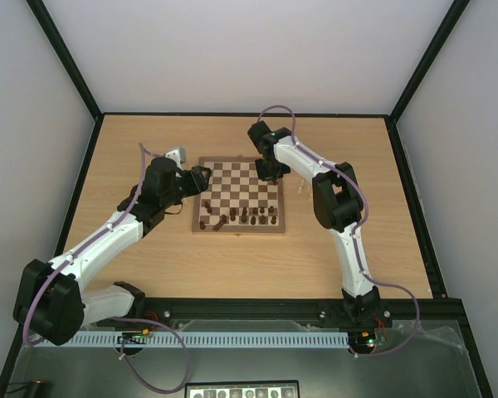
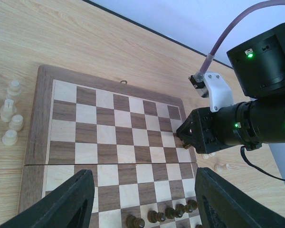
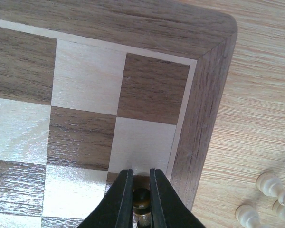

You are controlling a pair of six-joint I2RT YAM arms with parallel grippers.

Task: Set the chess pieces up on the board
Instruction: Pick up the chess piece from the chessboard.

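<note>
The board [image 1: 237, 231] lies mid-table, and several dark brown chess pieces [image 1: 242, 217] stand and lie along its near rows. My right gripper [image 1: 270, 175] is over the board's far right part. It is shut on a dark pawn [image 3: 141, 200] just above a square beside the border [image 3: 199, 123]. The left wrist view also shows it [image 2: 183, 138] at the board's right edge [image 2: 38, 123]. My left gripper [image 1: 204, 179] hangs open and empty over the board's left side, with its fingers [image 2: 71, 199] partly apart.
Several cream pieces [image 2: 9, 116] lie on the tabletop left of the board. More cream pieces [image 3: 271, 192] lie on the table to its right [image 2: 213, 161]. The right arm's links reach over the board's right edge [image 1: 332, 195].
</note>
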